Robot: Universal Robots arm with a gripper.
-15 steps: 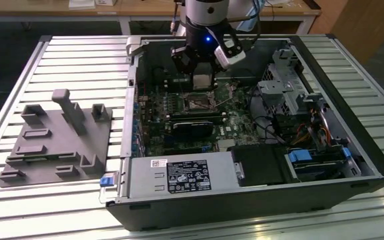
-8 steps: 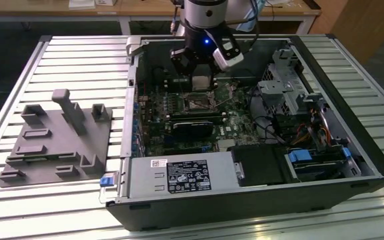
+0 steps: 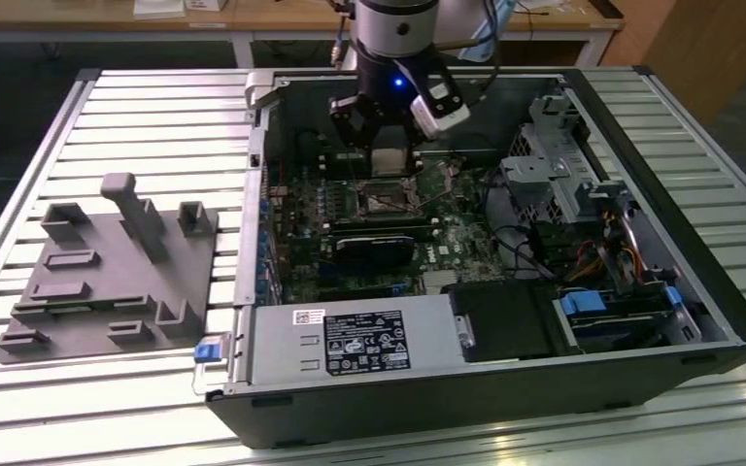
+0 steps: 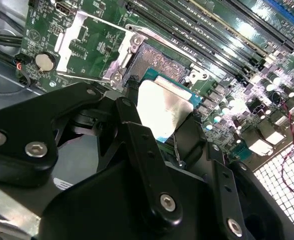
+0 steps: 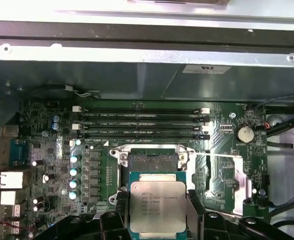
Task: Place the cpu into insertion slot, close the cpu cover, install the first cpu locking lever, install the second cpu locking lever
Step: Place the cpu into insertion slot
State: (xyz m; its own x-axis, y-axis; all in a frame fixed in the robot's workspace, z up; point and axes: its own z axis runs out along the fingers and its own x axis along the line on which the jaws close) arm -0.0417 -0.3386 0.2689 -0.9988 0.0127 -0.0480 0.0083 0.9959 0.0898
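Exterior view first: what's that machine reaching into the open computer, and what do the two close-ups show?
That is a robot arm over an open computer case lying on a slatted table; a grey parts holder sits at the exterior view's left. Both wrist views come from cameras riding on the arm. Its fingers are shut on the cpu, a flat silvery chip, held close to the insertion slot, not yet in it. The cpu cover, a thin metal frame, stands open beside the slot.
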